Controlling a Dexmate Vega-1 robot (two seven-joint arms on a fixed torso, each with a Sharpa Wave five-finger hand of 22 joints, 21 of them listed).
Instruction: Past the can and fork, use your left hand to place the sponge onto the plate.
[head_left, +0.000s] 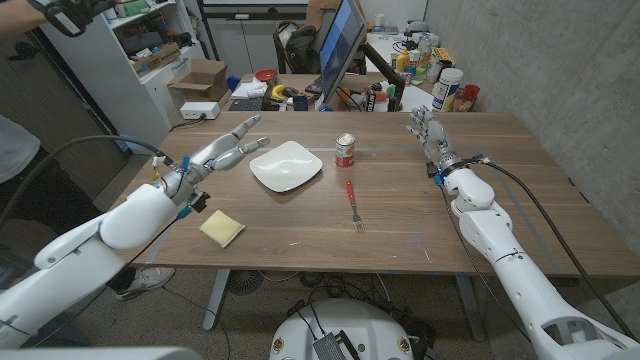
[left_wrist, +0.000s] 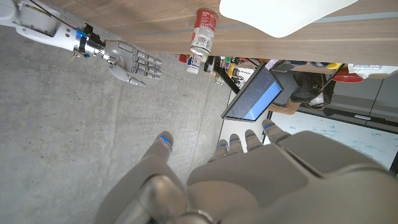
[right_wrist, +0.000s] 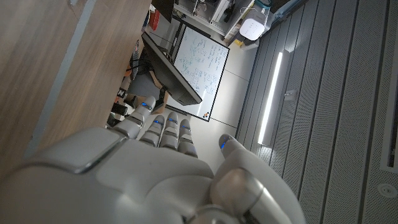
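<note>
A yellow sponge (head_left: 222, 227) lies on the table near the front left, just below my left forearm. The white plate (head_left: 286, 165) sits left of centre, with a red can (head_left: 345, 150) upright to its right and a red-handled fork (head_left: 353, 203) in front of the can. My left hand (head_left: 228, 146) hovers open beside the plate's left edge, fingers spread and holding nothing. My right hand (head_left: 428, 131) stands open at the far right of the table. The left wrist view shows the can (left_wrist: 203, 31), the plate's edge (left_wrist: 286, 14) and my right hand (left_wrist: 129, 60).
A monitor (head_left: 340, 45), bottles and jars crowd the table's far edge. A shelf unit (head_left: 150, 50) and a cardboard box (head_left: 200, 78) stand behind on the left. A person's sleeve (head_left: 15, 145) shows at the left edge. A concrete wall (head_left: 560, 70) runs along the right.
</note>
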